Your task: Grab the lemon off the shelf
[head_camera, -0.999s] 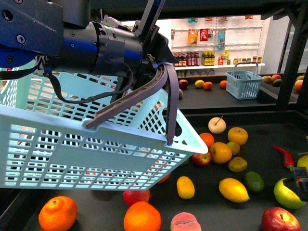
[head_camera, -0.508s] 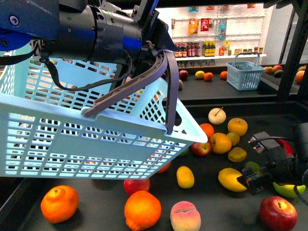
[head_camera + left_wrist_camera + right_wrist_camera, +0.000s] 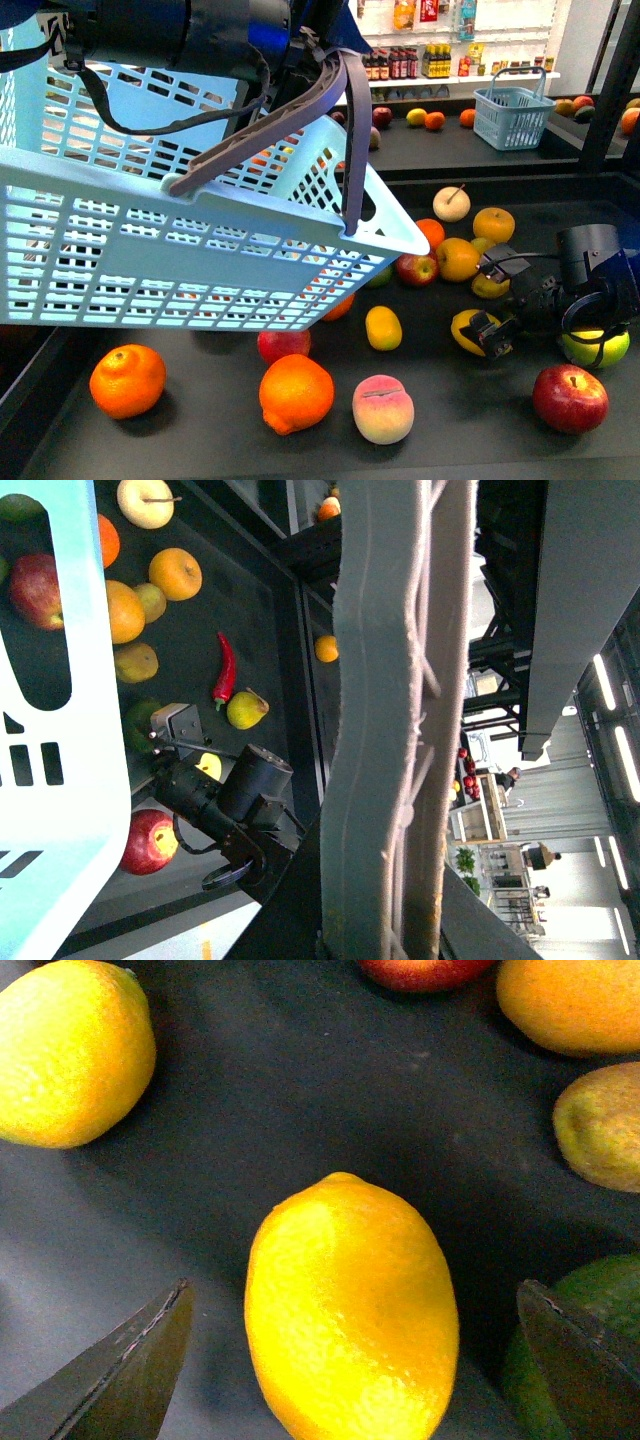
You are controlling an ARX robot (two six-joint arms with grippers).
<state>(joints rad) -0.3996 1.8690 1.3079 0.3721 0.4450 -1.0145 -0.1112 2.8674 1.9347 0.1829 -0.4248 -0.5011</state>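
The lemon (image 3: 465, 328), deep yellow and egg-shaped, lies on the black deck of the shelf (image 3: 200, 445). My right gripper (image 3: 492, 336) is down at it, open. In the right wrist view the lemon (image 3: 350, 1310) sits between the two dark fingers (image 3: 130, 1380), with a gap on each side. My left gripper (image 3: 312, 55) is shut on the grey handle (image 3: 300, 115) of a pale blue basket (image 3: 150, 250), held tilted above the deck's left half. That handle (image 3: 390, 730) runs down the middle of the left wrist view.
A second yellow oval fruit (image 3: 383, 327) lies left of the lemon. Oranges (image 3: 296, 393), a peach (image 3: 383, 408), a red apple (image 3: 570, 397) and a green-yellow fruit (image 3: 595, 348) lie around. A green fruit (image 3: 600, 1290) touches the right finger. A small blue basket (image 3: 511, 115) stands behind.
My right gripper has come in from the right edge and moved left, down to the lemon, now straddling it. The held basket sits a little higher in the view.
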